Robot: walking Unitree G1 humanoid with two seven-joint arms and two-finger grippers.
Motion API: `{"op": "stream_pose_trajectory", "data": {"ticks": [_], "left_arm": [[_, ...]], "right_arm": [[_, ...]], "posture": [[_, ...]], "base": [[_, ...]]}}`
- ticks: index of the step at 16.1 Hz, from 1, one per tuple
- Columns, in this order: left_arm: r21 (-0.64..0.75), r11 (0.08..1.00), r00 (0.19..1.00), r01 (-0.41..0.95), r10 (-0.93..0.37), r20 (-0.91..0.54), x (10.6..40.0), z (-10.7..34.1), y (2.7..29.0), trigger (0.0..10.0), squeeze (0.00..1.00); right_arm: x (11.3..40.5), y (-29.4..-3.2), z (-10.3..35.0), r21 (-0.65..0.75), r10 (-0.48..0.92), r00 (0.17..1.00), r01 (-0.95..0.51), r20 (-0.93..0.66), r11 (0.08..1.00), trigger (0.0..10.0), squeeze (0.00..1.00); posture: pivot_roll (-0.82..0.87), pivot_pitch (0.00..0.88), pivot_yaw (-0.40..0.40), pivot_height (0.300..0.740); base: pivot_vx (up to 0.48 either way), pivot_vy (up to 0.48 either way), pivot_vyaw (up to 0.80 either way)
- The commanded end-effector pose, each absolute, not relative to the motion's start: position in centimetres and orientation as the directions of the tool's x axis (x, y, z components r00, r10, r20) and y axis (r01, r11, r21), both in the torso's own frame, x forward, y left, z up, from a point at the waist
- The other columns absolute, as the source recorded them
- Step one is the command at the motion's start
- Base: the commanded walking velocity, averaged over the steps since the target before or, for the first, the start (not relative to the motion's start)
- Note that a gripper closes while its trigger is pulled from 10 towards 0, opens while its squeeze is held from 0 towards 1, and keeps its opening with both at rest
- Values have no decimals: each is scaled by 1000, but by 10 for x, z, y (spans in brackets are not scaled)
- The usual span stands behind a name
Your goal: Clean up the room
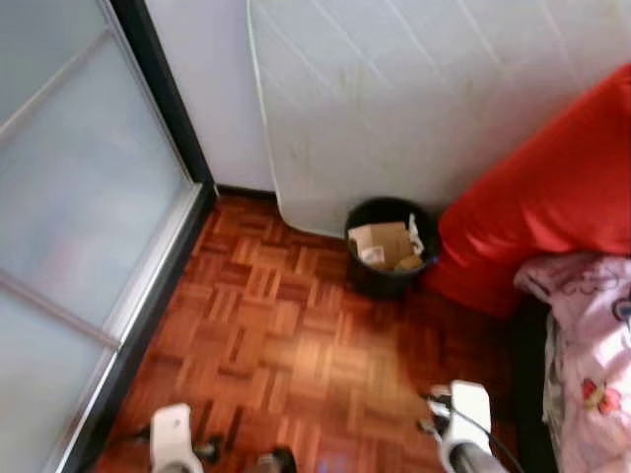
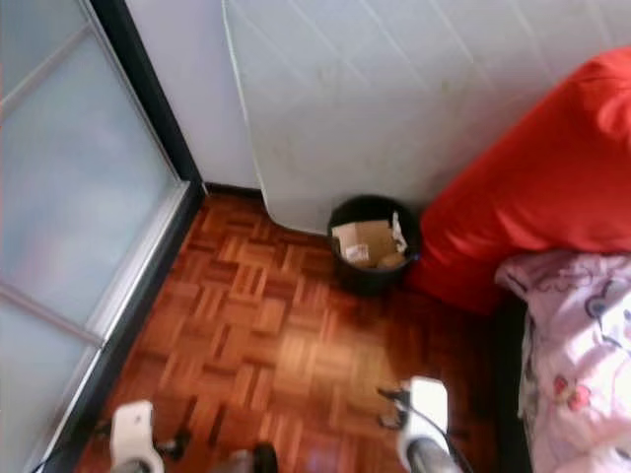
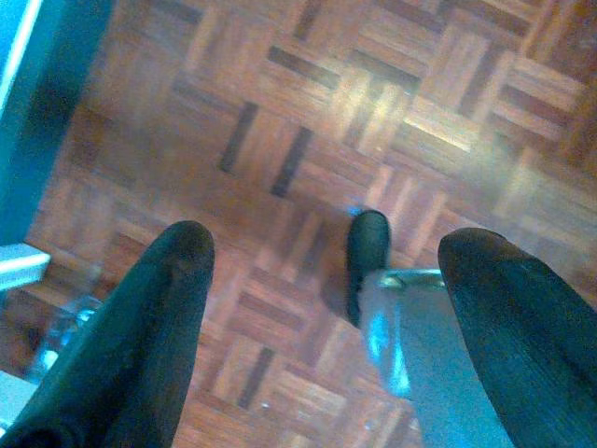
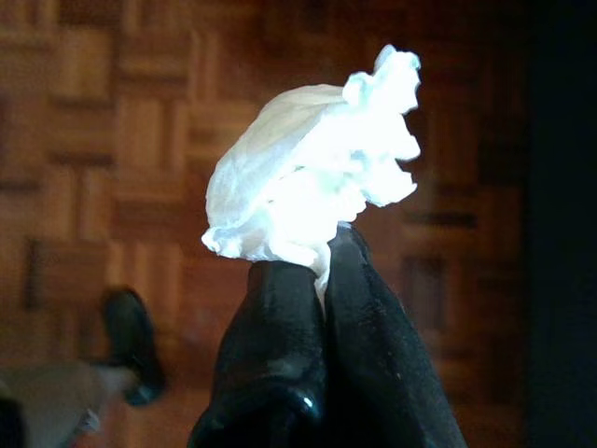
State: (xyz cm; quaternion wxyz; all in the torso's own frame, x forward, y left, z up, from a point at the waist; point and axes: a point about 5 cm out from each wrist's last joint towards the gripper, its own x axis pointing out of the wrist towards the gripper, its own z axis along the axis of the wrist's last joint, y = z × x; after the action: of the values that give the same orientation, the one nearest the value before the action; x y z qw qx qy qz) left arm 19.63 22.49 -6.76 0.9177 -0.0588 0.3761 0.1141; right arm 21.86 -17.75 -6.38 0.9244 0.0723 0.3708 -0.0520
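Crumpled white tissue [image 4: 312, 177] sits pinched at the tips of the right gripper [image 4: 322, 266], fingers pressed tight together on it, above parquet floor [image 1: 286, 345]. Black trash bin [image 1: 387, 248] stands ahead on that floor, against the white leaning panel [image 1: 394, 89]; inside the bin, a piece of brown cardboard [image 1: 383, 242] and some white scraps. Red cushion [image 1: 552, 197] touches the bin's right side. Left gripper [image 3: 326, 280] hangs well back from the bin, fingers spread wide, nothing between them.
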Motion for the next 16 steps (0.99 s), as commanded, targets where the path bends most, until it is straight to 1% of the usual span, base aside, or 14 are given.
{"op": "stream_pose_trajectory", "data": {"ticks": [1,6,12,16], "left_arm": [[-29,967,678,-251,155,-718,191,-71,221,10000,0],[-30,966,677,-255,157,-719,192,-71,220,10000,0],[-31,967,677,-255,155,-719,191,-71,221,10000,0],[-30,967,675,-253,154,-722,190,-72,221,10000,0]], "right_arm": [[203,-185,-72,78,-64,680,176,-730,981,10000,0],[204,-184,-72,80,-60,682,172,-729,982,10000,0],[209,-181,-69,85,-55,696,166,-716,983,10000,0],[206,-184,-71,85,-56,692,167,-720,982,10000,0]], "posture": [[-13,223,19,740],[-14,214,20,740],[-9,183,18,740],[-10,169,19,740]], "base": [[394,0,0],[352,0,0],[404,0,0],[402,0,0]]}}
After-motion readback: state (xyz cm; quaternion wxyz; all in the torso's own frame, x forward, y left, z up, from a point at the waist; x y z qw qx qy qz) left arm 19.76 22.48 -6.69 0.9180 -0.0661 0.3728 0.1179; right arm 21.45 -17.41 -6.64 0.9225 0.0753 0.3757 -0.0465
